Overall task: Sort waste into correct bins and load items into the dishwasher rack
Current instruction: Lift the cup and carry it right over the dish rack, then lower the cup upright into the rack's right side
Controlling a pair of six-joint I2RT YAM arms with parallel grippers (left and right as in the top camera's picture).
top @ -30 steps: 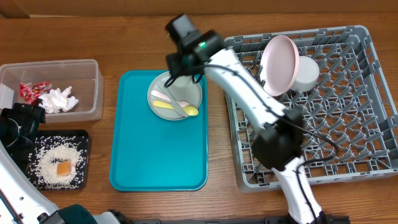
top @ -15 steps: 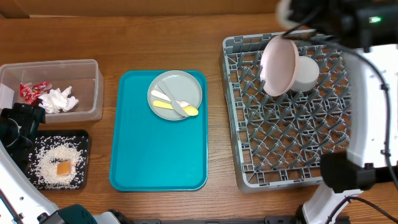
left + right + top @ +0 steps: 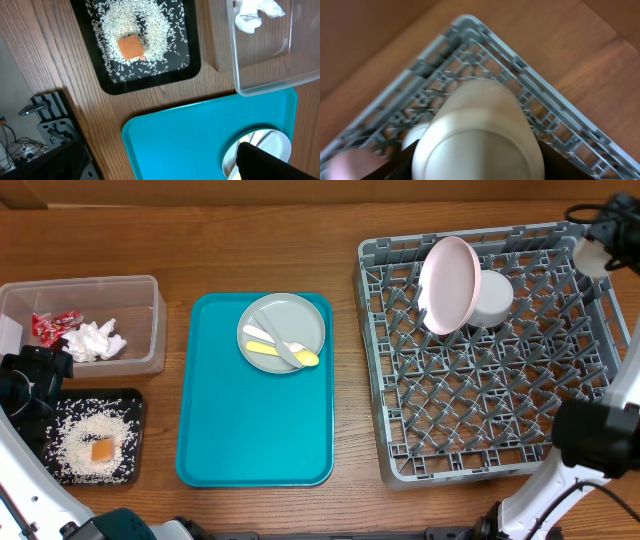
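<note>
R arm (image 3: 608, 235) runs up the right edge of the overhead view, base near the desk's (image 3: 250, 220) front right, wrist out over the far right corner of the rack (image 3: 373, 370). Right wrist view is blurry. A white cup (image 3: 479, 125) fills most of it, one end toward the cam, w/ a dark finger low on each side. So the right jaws are closed round the cup, holding it in the air above that rack corner.

L arm (image 3: 30, 385) sits at the left edge, tucked by the near left corner of the clear tub (image 3: 140, 290) and the far end of the black tray (image 3: 132, 405). Left wrist cam looks down on the black tray, tub and teal tray (image 3: 255, 430). A dark bit shows bottom left and bottom right, so the left jaws are wide open and hold nothing.

Pink plate (image 3: 450, 285) stands on edge in the rack's far part, leaning. White bowl (image 3: 497, 300) is right beside it, touching.

Teal tray lies mid desk. Grey-green plate (image 3: 300, 320) is at its far end, w/ yellow spoon (image 3: 275, 351) and pale fork (image 3: 258, 334) lying on the plate.

Tub holds red wrappers (image 3: 50, 325) and tissue (image 3: 95, 340). Black tray holds rice (image 3: 80, 430), w/ an orange cube (image 3: 100, 451) in the middle of it.
</note>
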